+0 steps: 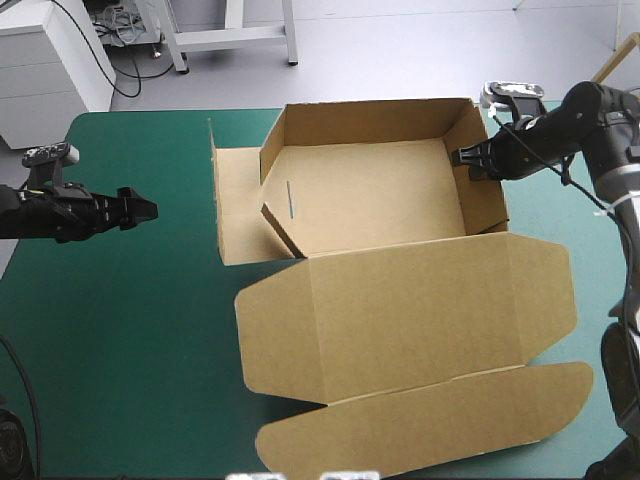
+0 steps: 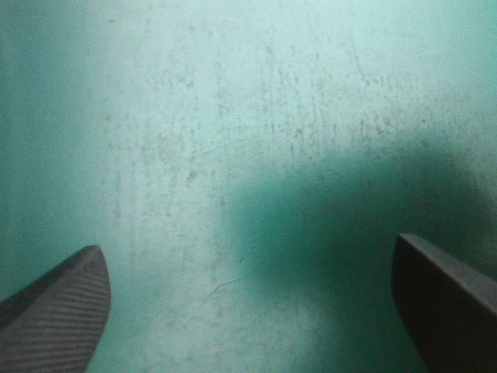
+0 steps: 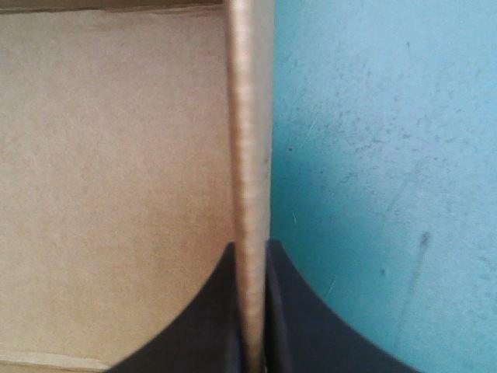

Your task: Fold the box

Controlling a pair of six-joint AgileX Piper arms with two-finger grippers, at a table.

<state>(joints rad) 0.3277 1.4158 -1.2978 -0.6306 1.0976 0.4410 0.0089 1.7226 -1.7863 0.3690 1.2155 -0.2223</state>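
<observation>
Right wrist view: right gripper (image 3: 250, 247) clamps box (image 3: 116, 194); left wrist view: left gripper (image 2: 248, 245) spread above teal-green cover (image 2: 194, 116)

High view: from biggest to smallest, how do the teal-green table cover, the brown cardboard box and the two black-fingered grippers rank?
1. The teal-green table cover.
2. The brown board box, its lid spread flat.
3. The left gripper and right gripper: they look about alike, so not ranked apart.

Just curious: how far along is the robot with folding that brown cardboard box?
Partway. Done: the brown cardboard box has its far wall and right wall raised. In hand: the black-fingered right gripper pinches that wall's edge; the left gripper hovers open over the teal-green cover. Left: the left panel and lid lie flat.
</observation>
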